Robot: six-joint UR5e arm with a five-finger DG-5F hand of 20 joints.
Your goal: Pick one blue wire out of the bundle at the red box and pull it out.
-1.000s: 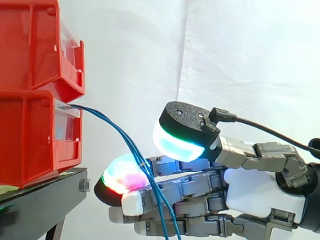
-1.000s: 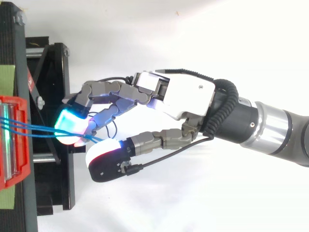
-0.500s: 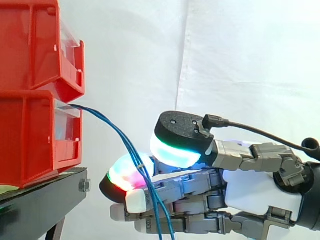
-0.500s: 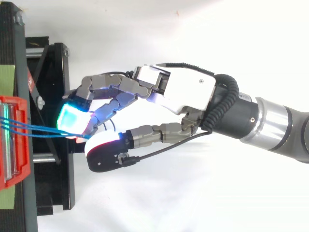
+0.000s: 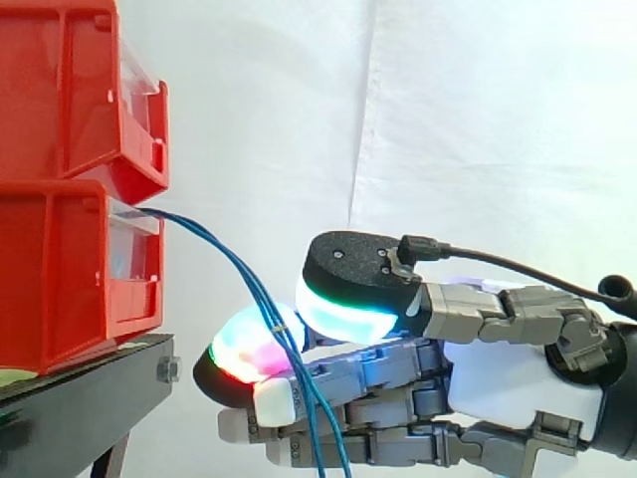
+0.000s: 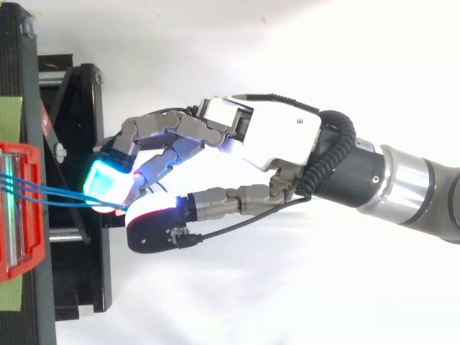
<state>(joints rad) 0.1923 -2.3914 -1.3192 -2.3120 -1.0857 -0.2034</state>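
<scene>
Several thin blue wires [image 5: 214, 242] leave the lower red box [image 5: 60, 269] at the left and droop down to the right. In the top view the same blue wires [image 6: 50, 192] run from the red box [image 6: 20, 215] to my hand [image 6: 277, 140]. My hand [image 5: 518, 383] reaches in from the right, just right of the box and lower than its opening. The thumb pad [image 5: 343, 309] is pressed toward a glowing fingertip [image 5: 244, 351], and the wires pass between them. Below the pinch, the wires hang in front of the fingers.
A second red box [image 5: 60, 90] is stacked on the lower one. Both stand on a black stand [image 5: 80, 398] whose edge lies just left of my fingertips. A white curtain hangs behind, with free room to the right of the boxes.
The thumb has come down and toward the fingertips, narrowing the gap until it meets the wires. The hand has shifted slightly toward the box. The wires hang as before.
</scene>
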